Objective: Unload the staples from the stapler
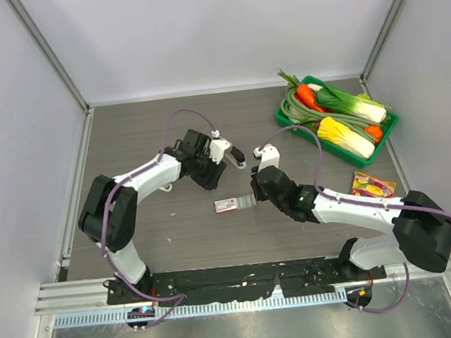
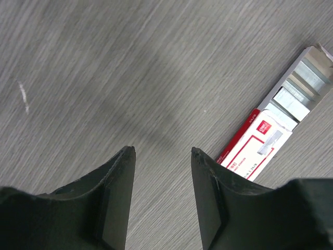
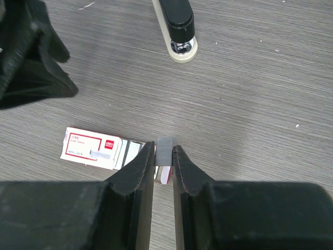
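1. Since the right gripper (image 3: 164,148) is clamped on the staples (image 3: 165,142) (only the strip's end shows), they're out of the stapler (image 3: 179,26), sitting at the open end of the white staple box (image 3: 88,148).
2. Left gripper (image 2: 162,151): about half open, holding nothing.
3. Risk: a thin strip could twist, slip or snap on release.

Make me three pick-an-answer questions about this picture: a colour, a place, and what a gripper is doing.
1. What colour is the tray? A green, B blue, C red.
2. Where is the box? A in the tray, B on the table, C under the tray.
3. The right gripper is: A open and empty, B shut on staples, C shut on the box.
Answers: 1 A, its rim is green. 2 B, it lies flat on the grey top. 3 B, a silvery strip is pinched between the fingers.
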Controlling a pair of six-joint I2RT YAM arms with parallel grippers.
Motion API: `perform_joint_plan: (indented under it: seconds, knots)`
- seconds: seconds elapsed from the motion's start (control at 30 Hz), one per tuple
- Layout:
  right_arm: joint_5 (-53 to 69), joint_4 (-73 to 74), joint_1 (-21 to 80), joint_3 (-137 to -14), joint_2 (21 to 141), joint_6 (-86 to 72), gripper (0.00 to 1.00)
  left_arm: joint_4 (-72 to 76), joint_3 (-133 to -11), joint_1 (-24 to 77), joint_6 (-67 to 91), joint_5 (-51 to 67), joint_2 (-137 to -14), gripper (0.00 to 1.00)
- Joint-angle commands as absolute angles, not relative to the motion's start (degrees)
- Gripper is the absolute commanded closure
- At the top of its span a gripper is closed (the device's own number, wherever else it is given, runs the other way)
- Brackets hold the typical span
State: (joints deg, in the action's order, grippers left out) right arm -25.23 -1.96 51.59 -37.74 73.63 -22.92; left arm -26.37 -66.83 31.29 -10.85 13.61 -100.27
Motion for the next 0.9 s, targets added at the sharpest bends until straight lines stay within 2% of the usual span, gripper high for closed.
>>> perform_joint_plan:
  seconds: [0.0,0.4,0.87]
  knots:
    - [-24.88,-6.5,51.86,-36.39,71.02,-24.96,0.99,-19.17,-64.61,33.83,-10.28,10.64,-100.46,0.5]
    - [-23.47,-8.09,51.77,-33.22,68.82,-26.19,0.99,-16.26,-63.37,39.11,-8.53,5.19,-102.92,0.52]
    - [-22.41,-10.55,51.77,-31.38,69.17,-26.1,0.99,-17.93,-60.21,42.1,-6.86,5.8,-100.46,0.52]
